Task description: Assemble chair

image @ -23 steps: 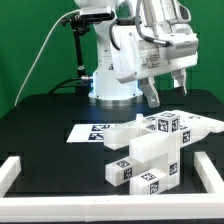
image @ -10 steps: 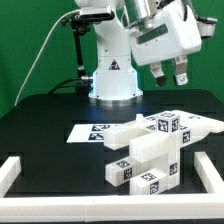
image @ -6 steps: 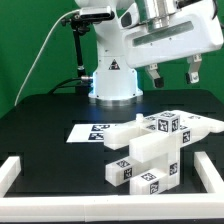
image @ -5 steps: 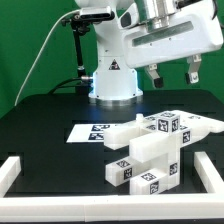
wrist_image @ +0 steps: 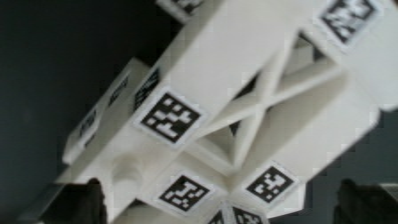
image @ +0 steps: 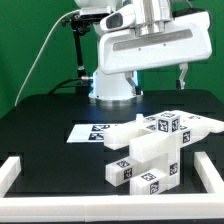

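Observation:
The chair (image: 155, 150) is a cluster of glossy white tagged parts joined into one structure, standing near the front of the black table at the exterior view's right. My gripper (image: 161, 79) hangs well above it, open, with nothing between its fingers. One dark finger (image: 184, 75) shows at the exterior view's right and the other shows at the hand's left. In the wrist view the chair (wrist_image: 231, 110) fills the picture from above, its tags and cross-braces showing. Both of the gripper's (wrist_image: 222, 205) dark fingertips (wrist_image: 80, 205) stand wide at either side of it.
The marker board (image: 88, 131) lies flat on the black table just at the exterior view's left of the chair. A white border rail (image: 20, 168) runs along the table's front and sides. The arm's white base (image: 112, 80) stands at the back.
The hand has turned at the wrist and swung toward the exterior view's left, now squarely above the chair. The jaws stayed open. The chair has not moved.

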